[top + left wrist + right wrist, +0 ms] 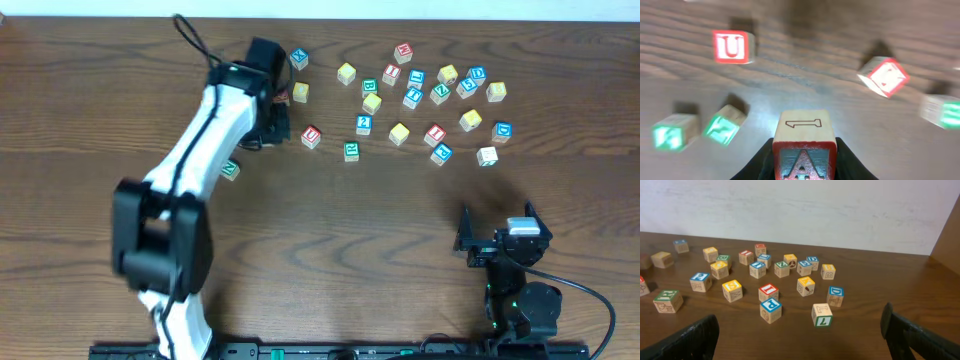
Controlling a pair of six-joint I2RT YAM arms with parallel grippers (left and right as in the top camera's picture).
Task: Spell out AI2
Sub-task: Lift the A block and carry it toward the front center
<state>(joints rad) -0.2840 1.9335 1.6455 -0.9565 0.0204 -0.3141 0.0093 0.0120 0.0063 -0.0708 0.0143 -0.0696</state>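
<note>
Early days on this one. The left pincer is clamped on the A block, up around 11 o'clock on the worktop, next to the loose blocks scattered from 12 to 2. The right pincer sits spread apart and empty at 5 o'clock. Nothing looks lined up yet, so A needs placing, then I and 2.

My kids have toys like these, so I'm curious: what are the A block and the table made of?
The A block looks like pale bare wood: grain shows on top, with red paint framing the raised letter. The table looks like dark wood or wood-look laminate; its streaky grain leaves that open.
</note>
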